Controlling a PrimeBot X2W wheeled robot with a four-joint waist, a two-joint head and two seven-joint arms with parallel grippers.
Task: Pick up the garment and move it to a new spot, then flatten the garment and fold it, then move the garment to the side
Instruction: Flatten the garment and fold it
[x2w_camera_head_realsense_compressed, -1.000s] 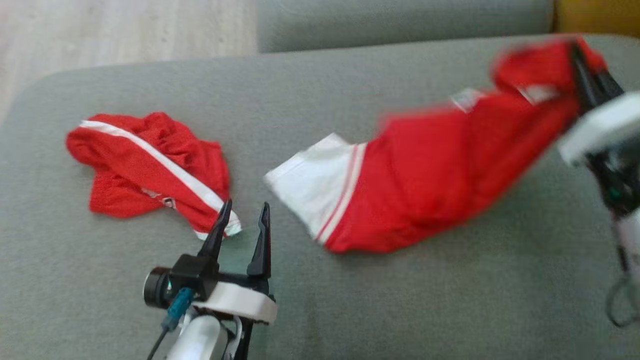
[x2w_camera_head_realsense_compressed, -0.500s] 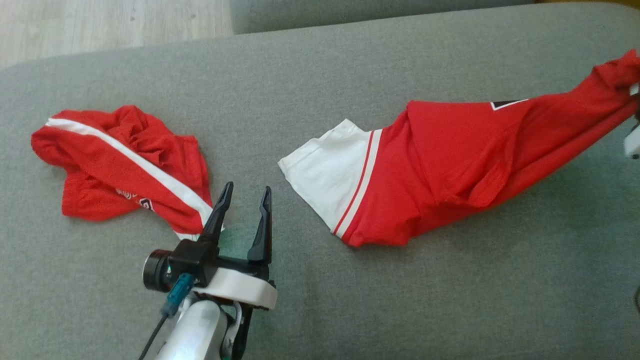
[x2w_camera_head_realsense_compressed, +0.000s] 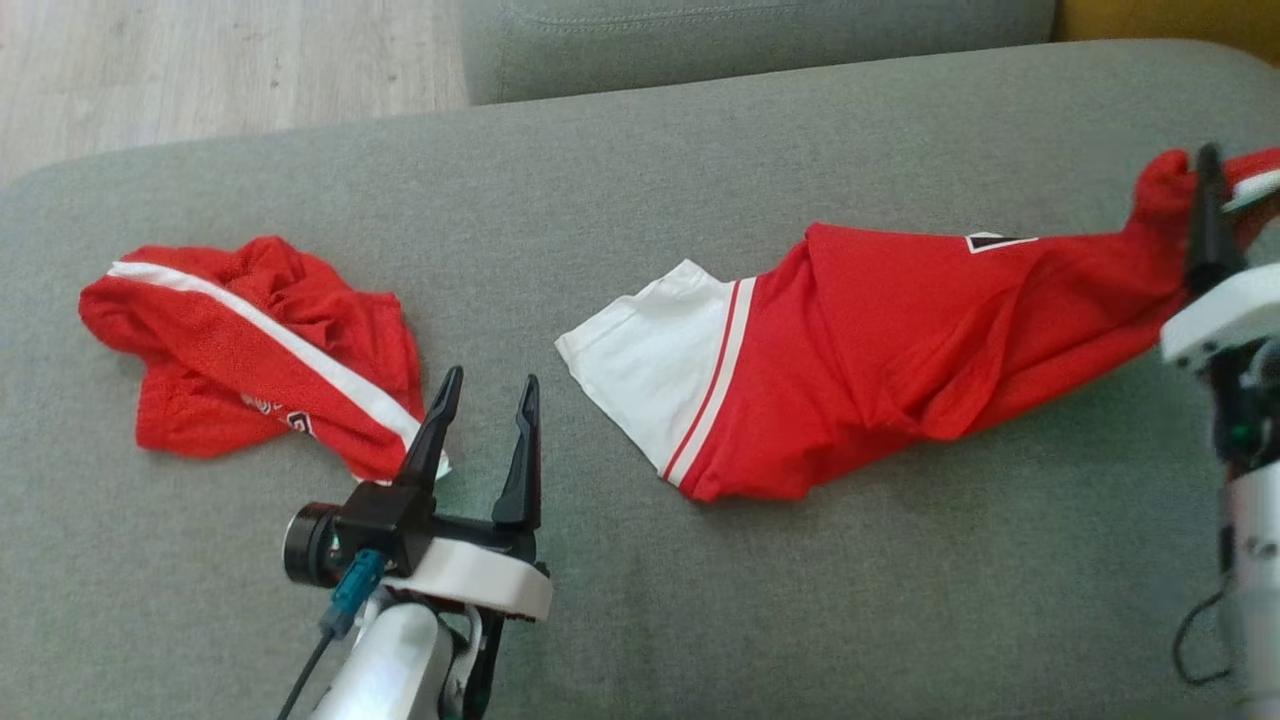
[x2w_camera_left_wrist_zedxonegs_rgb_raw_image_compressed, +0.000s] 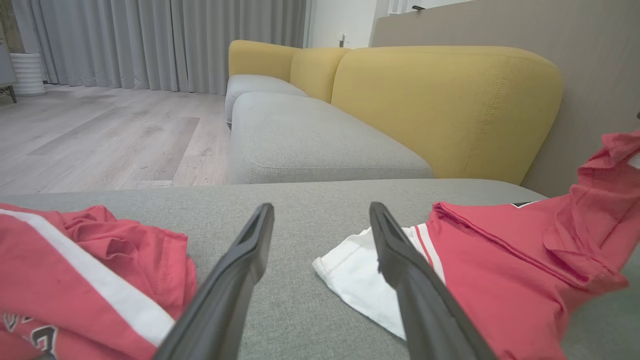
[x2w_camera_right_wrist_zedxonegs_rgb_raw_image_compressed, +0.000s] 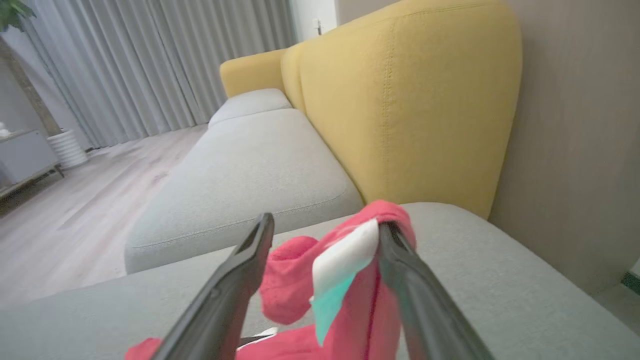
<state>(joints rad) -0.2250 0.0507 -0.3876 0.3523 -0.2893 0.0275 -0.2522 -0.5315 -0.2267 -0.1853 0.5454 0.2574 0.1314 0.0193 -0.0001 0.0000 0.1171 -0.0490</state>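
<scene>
Right wrist view has the right gripper (x2w_camera_right_wrist_zedxonegs_rgb_raw_image_compressed: 325, 221) with its two dark fingers spread wide and clamping nothing. The raised end of the garment (x2w_camera_right_wrist_zedxonegs_rgb_raw_image_compressed: 290, 280) sits in the gap. Red cloth with a white patch drapes over the tip of one finger and lies against its inner face, while the other finger stands clear of the fabric.

In the head view this gripper is at the far right edge. From it the garment runs leftward across the grey seat cushion (x2w_camera_head_realsense_compressed: 700, 600), wrinkled and bunched along its length. Its white sleeve end, trimmed with red stripes, lies flat near the middle of the cushion.

The left gripper (x2w_camera_head_realsense_compressed: 491, 378) is low over the cushion's near side, its fingers parted and empty, pointing into the bare strip between the two pieces of clothing. A second red garment (x2w_camera_head_realsense_compressed: 250, 340) with a white stripe lies crumpled on the cushion's left part. Its near corner is just beside that gripper's outer finger and well apart from the white sleeve.

Beyond the cushion are another grey seat (x2w_camera_left_wrist_zedxonegs_rgb_raw_image_compressed: 310, 140), a yellow backrest (x2w_camera_right_wrist_zedxonegs_rgb_raw_image_compressed: 400, 100), pale wood floor (x2w_camera_head_realsense_compressed: 200, 70) and grey curtains (x2w_camera_left_wrist_zedxonegs_rgb_raw_image_compressed: 150, 40).
</scene>
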